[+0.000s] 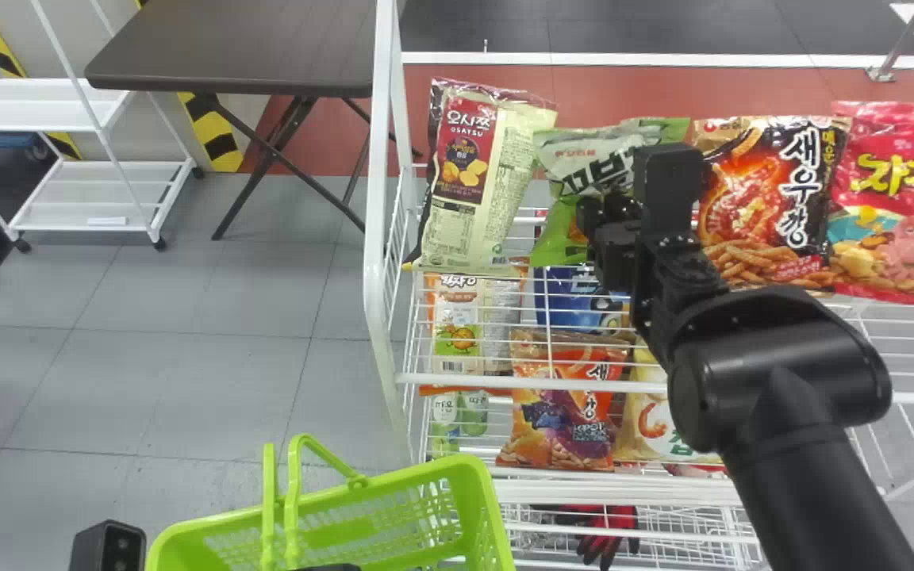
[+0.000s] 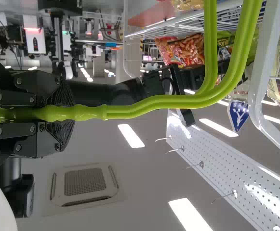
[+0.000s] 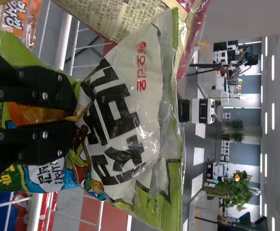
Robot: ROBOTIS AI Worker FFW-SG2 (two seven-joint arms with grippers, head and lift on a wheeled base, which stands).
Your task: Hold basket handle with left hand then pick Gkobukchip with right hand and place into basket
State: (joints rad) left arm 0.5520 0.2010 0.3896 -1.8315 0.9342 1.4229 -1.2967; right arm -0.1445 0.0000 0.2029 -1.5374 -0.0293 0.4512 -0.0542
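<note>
Nearest, at the left, is a bright green basket (image 1: 473, 507), its rim lying lower than the snack shelf. The left gripper (image 2: 58, 113) is closed around the basket's paired handles (image 2: 154, 102). Farther and to the right, the Gkobukchip bag (image 1: 584, 162), green and white, is pinched between the fingers of the right gripper (image 3: 76, 118). The bag's long axis runs roughly upright, and its film creases at the pinch. From there the basket lies near and to the left, so the next move likely calls for the right arm to bring the bag over the open top; it could brush the rack post (image 1: 382, 198) between them. Around the bag, other snack packets stand on a white wire rack (image 1: 584, 384). Farther left are a dark folding table (image 1: 243, 40) and a white cart (image 1: 68, 105) on grey tiles.
</note>
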